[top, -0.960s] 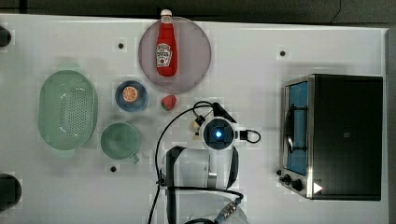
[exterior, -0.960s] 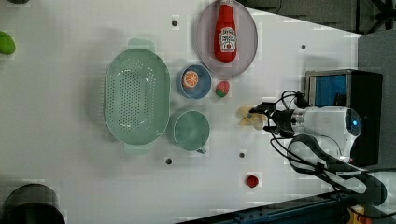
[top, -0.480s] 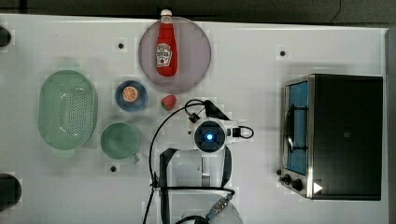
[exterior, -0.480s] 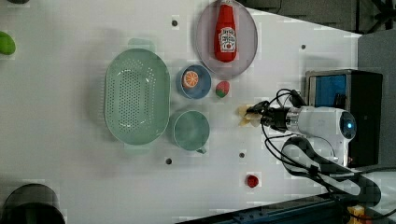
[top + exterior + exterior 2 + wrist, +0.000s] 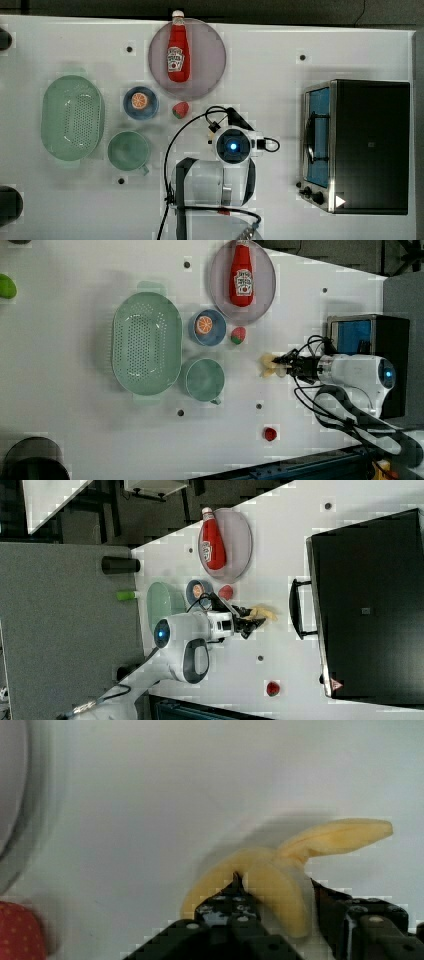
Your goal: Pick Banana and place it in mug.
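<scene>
The yellow plush banana point(image 5: 269, 365) lies on the white table beside the toaster oven, to the left view's right of the mug. My gripper point(image 5: 283, 368) is down at the table, its black fingers point(image 5: 235, 895) closed on either side of the banana point(image 5: 280, 892), which still rests on the surface. The right view has the banana point(image 5: 262, 613) sticking out past the fingertips. From above, the arm's hand point(image 5: 233, 146) covers the banana. The pale mint-green mug point(image 5: 128, 150) stands upright and empty, to the top view's left of the arm, next to the colander.
A green colander point(image 5: 72, 117) sits at the top view's left. A dark-blue dish with an orange slice point(image 5: 140, 102) and a strawberry point(image 5: 180, 109) lie between mug and plate. A ketchup bottle point(image 5: 178, 52) rests on a grey plate point(image 5: 215, 55). Toaster oven point(image 5: 370, 145) at right; small red thing point(image 5: 270, 433).
The fingers have gone from wide open to closed around the banana. The hand has hardly moved.
</scene>
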Action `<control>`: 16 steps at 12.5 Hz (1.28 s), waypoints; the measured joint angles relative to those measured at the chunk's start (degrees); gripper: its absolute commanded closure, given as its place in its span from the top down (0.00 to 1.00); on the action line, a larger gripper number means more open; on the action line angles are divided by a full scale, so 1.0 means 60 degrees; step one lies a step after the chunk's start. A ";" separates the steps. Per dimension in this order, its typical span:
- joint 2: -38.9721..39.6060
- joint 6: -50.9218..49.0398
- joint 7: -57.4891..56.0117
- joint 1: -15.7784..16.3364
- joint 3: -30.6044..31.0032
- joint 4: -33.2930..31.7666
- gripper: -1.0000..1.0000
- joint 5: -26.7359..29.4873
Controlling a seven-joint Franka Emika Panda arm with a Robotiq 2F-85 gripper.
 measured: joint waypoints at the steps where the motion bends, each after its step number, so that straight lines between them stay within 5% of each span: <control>1: -0.0478 -0.0671 0.0017 -0.0075 0.0045 -0.0056 0.34 -0.0008; 5: -0.3261 -0.3959 -0.0016 -0.0161 0.0130 0.0578 0.34 -0.0125; 10: -0.5507 -0.8111 0.0008 0.0018 0.0105 0.2630 0.34 0.0076; 16: -0.5476 -0.9134 0.1282 0.0102 0.1534 0.3581 0.34 0.0182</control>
